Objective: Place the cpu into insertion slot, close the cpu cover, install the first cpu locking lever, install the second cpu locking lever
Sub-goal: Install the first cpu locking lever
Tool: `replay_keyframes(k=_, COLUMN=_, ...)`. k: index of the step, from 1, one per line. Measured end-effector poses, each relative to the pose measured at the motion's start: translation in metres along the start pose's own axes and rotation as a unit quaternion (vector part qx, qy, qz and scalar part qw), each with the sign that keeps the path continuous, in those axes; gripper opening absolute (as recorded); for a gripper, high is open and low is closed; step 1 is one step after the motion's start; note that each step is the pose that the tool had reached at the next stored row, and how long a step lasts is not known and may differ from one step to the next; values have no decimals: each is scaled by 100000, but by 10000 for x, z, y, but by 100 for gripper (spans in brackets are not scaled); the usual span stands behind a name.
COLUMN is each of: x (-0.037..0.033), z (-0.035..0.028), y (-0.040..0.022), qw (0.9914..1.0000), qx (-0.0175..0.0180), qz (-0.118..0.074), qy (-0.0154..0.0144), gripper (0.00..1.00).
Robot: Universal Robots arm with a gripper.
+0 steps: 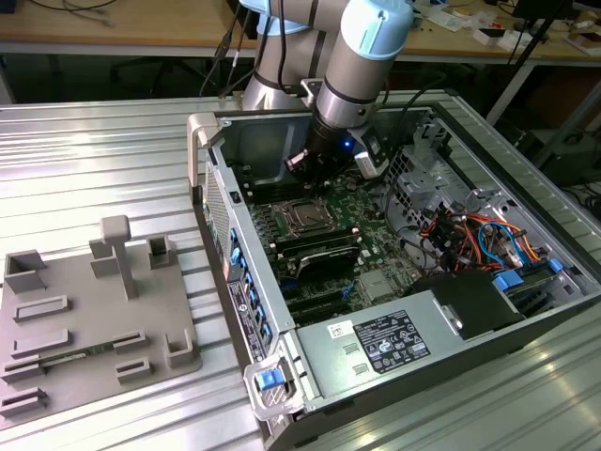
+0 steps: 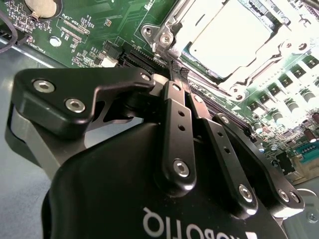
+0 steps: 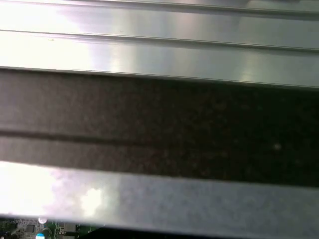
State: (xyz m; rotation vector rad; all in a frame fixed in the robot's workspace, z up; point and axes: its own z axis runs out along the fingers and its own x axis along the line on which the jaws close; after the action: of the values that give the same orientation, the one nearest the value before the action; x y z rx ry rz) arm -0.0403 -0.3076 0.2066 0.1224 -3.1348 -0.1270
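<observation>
I'm looking at what's clearly a robotics lab or electronics workshop: an opened computer case (image 1: 394, 282) is lying on a ribbed aluminium table (image 1: 94, 160), a grey fixture plate (image 1: 84, 319) is sitting beside it, and cluttered workbenches (image 1: 113, 28) with cables are running along behind.

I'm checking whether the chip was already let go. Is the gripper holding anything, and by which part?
Nothing. The gripper is shut with nothing between its fingertips, and the cpu already sits under the cpu cover.

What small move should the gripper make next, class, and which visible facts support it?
Probably a slight sideways press with the shut gripper along the socket's near edge. In the second wrist view the cpu already lies under the lowered cpu cover, and the gripper sits right beside that frame.
</observation>
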Motion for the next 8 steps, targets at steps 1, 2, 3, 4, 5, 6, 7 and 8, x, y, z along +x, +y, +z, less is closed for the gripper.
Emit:
replay_keyframes(k=1, x=-1, z=1, y=-1, qw=100000, qx=2, qz=-6, qy=3, gripper=11)
replay_keyframes(k=2, x=-3, z=2, y=-1, qw=100000, qx=2, qz=-6, qy=-1, gripper=11)
replay_keyframes(k=3, x=-5, z=8, y=-1, qw=100000, qx=-10, qz=-5, qy=-10, gripper=11)
replay_keyframes(k=4, x=-6, z=14, y=-2, qw=100000, qx=-5, qz=-7, qy=-10, gripper=11)
replay_keyframes(k=5, x=-6, z=19, y=-2, qw=100000, qx=-3, qz=-7, qy=-8, gripper=11)
replay_keyframes(k=6, x=-6, z=22, y=-3, qw=100000, qx=11, qz=-7, qy=3, gripper=11)
replay_keyframes(k=7, x=-6, z=26, y=-4, qw=100000, qx=18, qz=-8, qy=8, gripper=11)
replay_keyframes(k=8, x=-6, z=28, y=-4, qw=100000, qx=16, qz=-8, qy=11, gripper=11)
